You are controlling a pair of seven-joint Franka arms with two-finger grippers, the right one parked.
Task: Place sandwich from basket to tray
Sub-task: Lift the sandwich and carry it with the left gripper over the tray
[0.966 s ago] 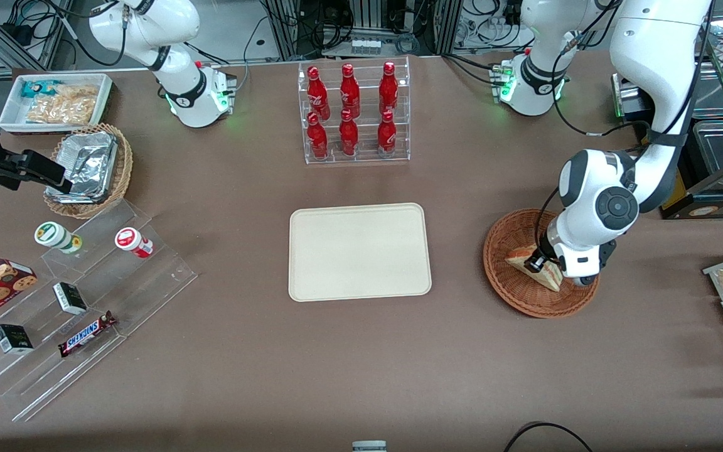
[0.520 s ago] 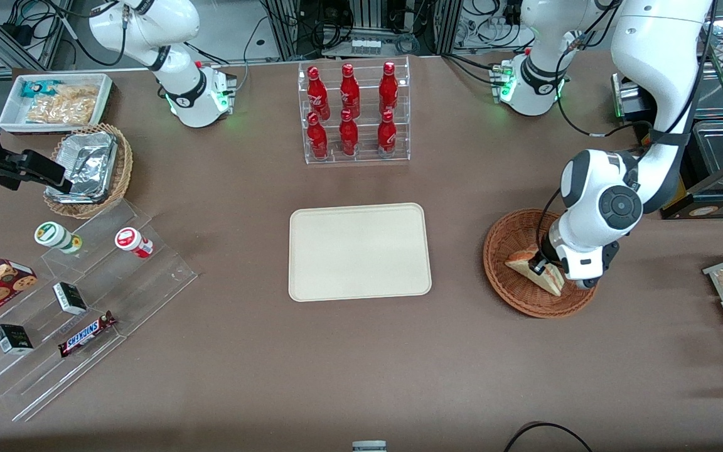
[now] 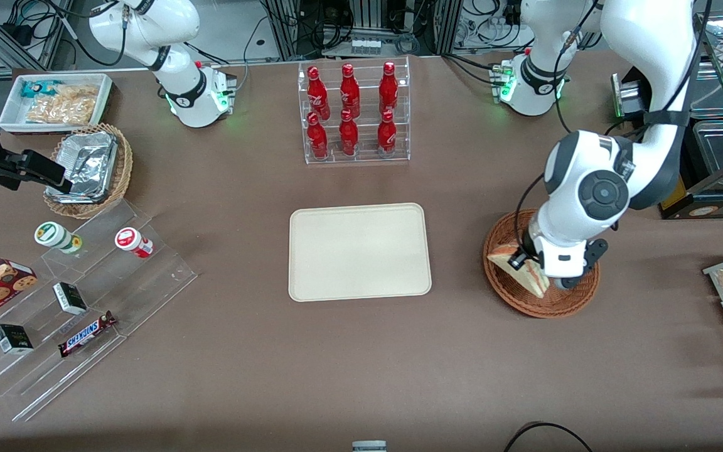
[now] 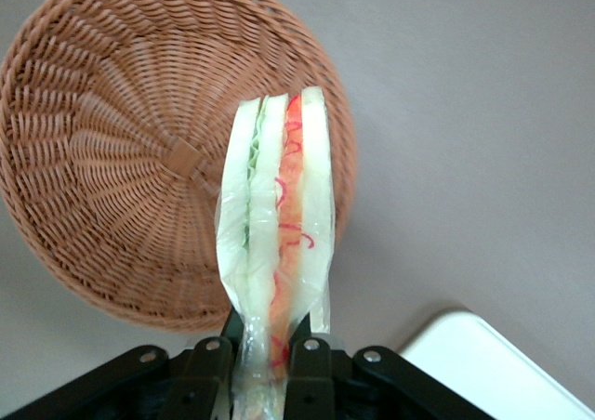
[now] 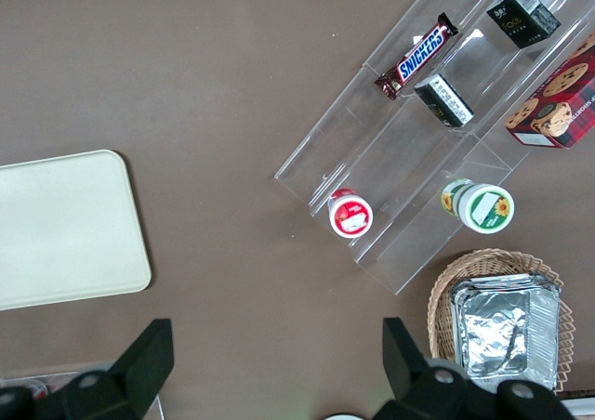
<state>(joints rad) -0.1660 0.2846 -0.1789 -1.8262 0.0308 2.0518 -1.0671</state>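
- We see the sandwich (image 3: 520, 269), a small triangular wedge of white bread with green and red-orange layers, wrapped in clear film, raised above the basket (image 3: 512, 295) rather than lying in it.
- In the left wrist view, the sandwich (image 4: 276, 243) stands out lengthwise from between the two black fingers (image 4: 309, 364), which press its flat bread faces, one on each side.
- The gripper (image 3: 520, 258) is closed down to the wedge's thickness and has hold of the sandwich at one end; the other end projects free.
- From the front, we see the held wedge over the part of the basket nearest the tray (image 3: 311, 276), with its tip reaching about to the basket's rim there.
- The basket (image 4: 112, 178) is a round, reddish-brown wicker bowl; in the wrist view we see nothing else lying in it.
- The tray is flat, cream-beige and rectangular, with rounded corners. It sits at the middle of the brown table (image 3: 361, 364), apart from the basket, with bare table between them.
- A clear rack of red bottles (image 3: 352, 113) stands farther from the front camera than the tray.
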